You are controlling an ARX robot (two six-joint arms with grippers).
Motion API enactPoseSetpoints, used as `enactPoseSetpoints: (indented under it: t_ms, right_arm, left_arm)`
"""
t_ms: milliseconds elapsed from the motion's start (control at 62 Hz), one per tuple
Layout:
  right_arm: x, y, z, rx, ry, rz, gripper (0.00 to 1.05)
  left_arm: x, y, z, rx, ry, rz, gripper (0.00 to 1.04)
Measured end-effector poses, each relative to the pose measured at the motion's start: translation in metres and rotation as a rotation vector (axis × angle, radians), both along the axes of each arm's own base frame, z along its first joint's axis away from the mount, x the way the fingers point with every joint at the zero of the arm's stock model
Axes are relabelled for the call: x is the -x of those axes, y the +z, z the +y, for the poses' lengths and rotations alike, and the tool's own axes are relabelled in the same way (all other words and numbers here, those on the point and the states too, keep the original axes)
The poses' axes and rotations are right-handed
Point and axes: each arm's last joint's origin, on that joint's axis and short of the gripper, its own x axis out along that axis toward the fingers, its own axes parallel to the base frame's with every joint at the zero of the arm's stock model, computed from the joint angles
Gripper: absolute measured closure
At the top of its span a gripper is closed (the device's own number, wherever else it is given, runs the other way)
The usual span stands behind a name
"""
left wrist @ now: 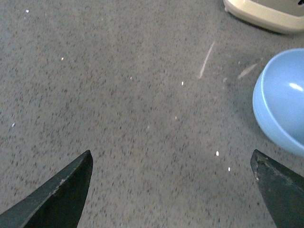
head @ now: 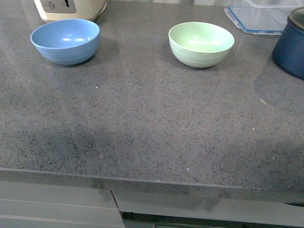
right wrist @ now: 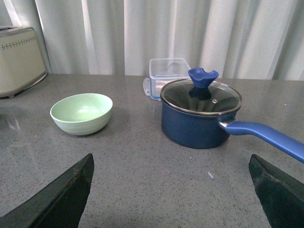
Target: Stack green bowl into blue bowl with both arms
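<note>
a: which arm takes the green bowl (head: 201, 43)?
b: the right, i'd say. it sits right of centre, well apart from the blue bowl (head: 65, 41) at far left. both upright on the speckled counter (head: 142, 118), round, ridged, matte.
a: fingers?
b: left gripper (left wrist: 171, 159) and right gripper (right wrist: 171, 161) both spread wide, empty.

The countertop (head: 152, 118) is smooth speckled grey stone with a soft sheen; the green bowl (head: 201, 43) and blue bowl (head: 65, 41) look like matt plastic.
</note>
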Motion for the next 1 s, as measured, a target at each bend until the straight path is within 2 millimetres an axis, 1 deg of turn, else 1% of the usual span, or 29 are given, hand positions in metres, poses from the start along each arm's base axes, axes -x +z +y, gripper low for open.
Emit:
enactPoseSetpoints:
  t_ms: [97,177,371,500,612,822,999]
  right_arm:
    - [0.0,0.0,0.0,0.0,0.0,0.0,0.1]
    - [0.0,0.0,0.0,0.0,0.0,0.0,0.1]
    - [0.0,0.0,0.0,0.0,0.0,0.0,0.1]
    - [0.0,0.0,0.0,0.0,0.0,0.0,0.1]
    - [0.0,0.0,0.0,0.0,0.0,0.0,0.1]
    - [0.0,0.0,0.0,0.0,0.0,0.0,0.1]
    - [0.0,0.0,0.0,0.0,0.0,0.0,0.1]
  left_arm:
    - [-0.026,0.002,0.004,0.01,-0.004,-0.01,0.07]
    - [-0.045,-0.003,0.002,0.037,-0.013,-0.008,0.07]
    - [-0.076,-0.02,-0.012,0.074,-0.062,0.006,0.07]
    - [-0.094,-0.026,-0.02,0.1,-0.089,0.007,0.07]
    - [-0.106,-0.032,-0.023,0.11,-0.087,0.018,0.07]
    - [-0.118,-0.043,-0.026,0.12,-0.092,0.035,0.07]
    - [-0.128,-0.048,-0.03,0.126,-0.101,0.04,0.07]
